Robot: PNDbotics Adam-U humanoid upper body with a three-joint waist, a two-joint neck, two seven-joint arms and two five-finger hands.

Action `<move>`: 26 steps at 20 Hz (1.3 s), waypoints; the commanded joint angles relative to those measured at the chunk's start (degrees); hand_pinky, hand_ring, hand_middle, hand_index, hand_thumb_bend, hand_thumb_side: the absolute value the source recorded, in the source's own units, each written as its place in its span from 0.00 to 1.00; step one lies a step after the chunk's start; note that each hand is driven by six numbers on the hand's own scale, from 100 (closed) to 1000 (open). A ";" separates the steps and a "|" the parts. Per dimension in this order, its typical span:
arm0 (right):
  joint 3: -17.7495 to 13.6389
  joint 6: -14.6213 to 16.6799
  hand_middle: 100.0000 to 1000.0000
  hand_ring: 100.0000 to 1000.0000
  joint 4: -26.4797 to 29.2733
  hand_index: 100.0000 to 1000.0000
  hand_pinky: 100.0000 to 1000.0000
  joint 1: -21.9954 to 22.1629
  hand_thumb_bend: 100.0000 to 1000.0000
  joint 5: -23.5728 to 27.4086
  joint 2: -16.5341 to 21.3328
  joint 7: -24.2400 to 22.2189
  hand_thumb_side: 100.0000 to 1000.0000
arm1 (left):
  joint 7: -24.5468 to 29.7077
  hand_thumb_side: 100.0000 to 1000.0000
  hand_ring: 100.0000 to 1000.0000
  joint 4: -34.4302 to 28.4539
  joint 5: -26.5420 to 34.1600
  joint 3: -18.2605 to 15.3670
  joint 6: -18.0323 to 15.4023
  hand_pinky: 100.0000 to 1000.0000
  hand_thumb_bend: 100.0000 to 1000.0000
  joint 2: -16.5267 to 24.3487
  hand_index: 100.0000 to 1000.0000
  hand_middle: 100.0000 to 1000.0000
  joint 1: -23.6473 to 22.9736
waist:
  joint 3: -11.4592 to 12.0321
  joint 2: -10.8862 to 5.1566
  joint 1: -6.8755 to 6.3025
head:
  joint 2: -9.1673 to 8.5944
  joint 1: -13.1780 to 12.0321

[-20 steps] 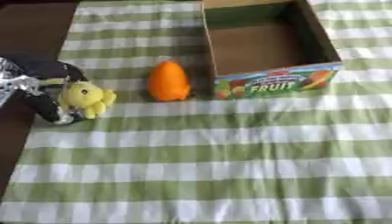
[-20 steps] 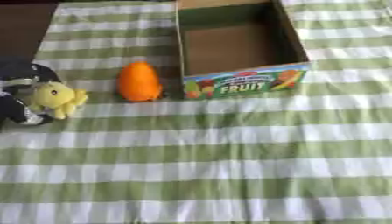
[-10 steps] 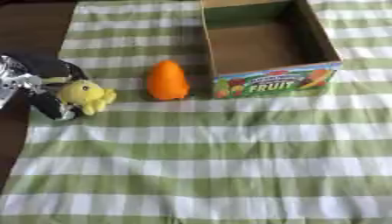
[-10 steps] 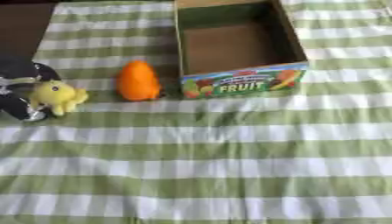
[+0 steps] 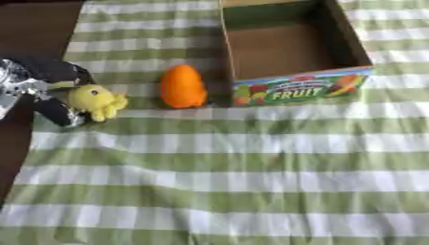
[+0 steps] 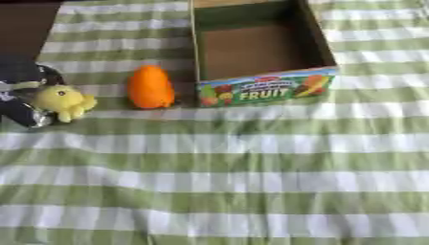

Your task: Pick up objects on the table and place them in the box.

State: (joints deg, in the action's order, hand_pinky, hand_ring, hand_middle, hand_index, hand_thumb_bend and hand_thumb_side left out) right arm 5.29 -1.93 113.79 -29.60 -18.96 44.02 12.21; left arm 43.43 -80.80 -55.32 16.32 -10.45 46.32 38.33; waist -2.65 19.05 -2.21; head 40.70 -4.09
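Observation:
A small yellow plush toy (image 5: 95,101) sits at the left edge of the green-and-white checked cloth, with my left hand (image 5: 43,89) curled round its left side. The hand's black fingers (image 5: 57,111) show below and behind the toy. An orange fruit-shaped object (image 5: 182,86) stands on the cloth to the toy's right, just left of the box. The open cardboard box (image 5: 298,88), printed "FRUIT" on its front wall, stands at the top centre and is empty inside. My right hand shows in neither view.
The checked cloth (image 5: 251,177) covers the table's middle and front. Dark bare tabletop (image 5: 33,28) lies beyond the cloth's left edge.
My left hand with the yellow toy has stayed nearly in place. The camera has stayed still.

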 commanded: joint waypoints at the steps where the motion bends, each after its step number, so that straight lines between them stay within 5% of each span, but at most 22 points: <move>1: -0.60 0.00 0.76 0.84 0.80 0.85 0.71 -0.40 0.00 0.16 0.91 -0.03 1.00 | 1.23 0.49 0.86 -0.37 1.07 -0.97 0.01 0.69 0.18 1.23 0.90 0.86 0.84 | 0.13 -1.05 -0.02 | -0.26 0.06; 11: -0.29 -0.07 0.76 0.84 0.80 0.85 0.71 -0.32 0.00 -0.24 0.97 -0.29 1.00 | 3.29 0.45 0.83 -1.90 2.31 -2.05 0.79 0.67 0.08 1.77 0.85 0.81 1.51 | 0.29 -1.46 -0.15 | -0.16 0.24; 14: -0.27 -0.02 0.76 0.84 0.80 0.85 0.71 -0.35 0.00 -0.15 0.74 -0.30 1.00 | 1.76 0.44 0.80 -2.08 1.04 -1.80 1.06 0.63 0.00 1.55 0.82 0.76 1.65 | 0.28 -1.51 -0.07 | -0.53 0.12; 21: -0.28 -0.07 0.76 0.84 0.80 0.85 0.71 -0.09 0.00 -0.15 0.75 -0.42 1.00 | 0.00 0.39 0.76 -1.90 0.61 -1.47 1.02 0.61 0.00 1.45 0.77 0.72 1.56 | 0.25 -1.57 0.11 | -0.58 0.16; 26: -0.32 -0.06 0.76 0.84 0.80 0.85 0.71 -0.14 0.00 -0.03 0.63 -0.36 1.00 | -6.24 0.28 0.67 -3.66 -1.85 -1.97 1.90 0.50 0.00 1.59 0.68 0.58 1.65 | 0.37 -1.55 0.17 | -0.40 0.34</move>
State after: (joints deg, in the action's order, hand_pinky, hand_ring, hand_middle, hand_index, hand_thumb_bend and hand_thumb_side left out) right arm 5.37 -2.03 113.79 -29.23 -19.02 43.58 11.88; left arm 38.94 -83.28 -56.29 15.34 -8.80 46.32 38.96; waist -2.37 18.89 -2.14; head 40.69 -3.88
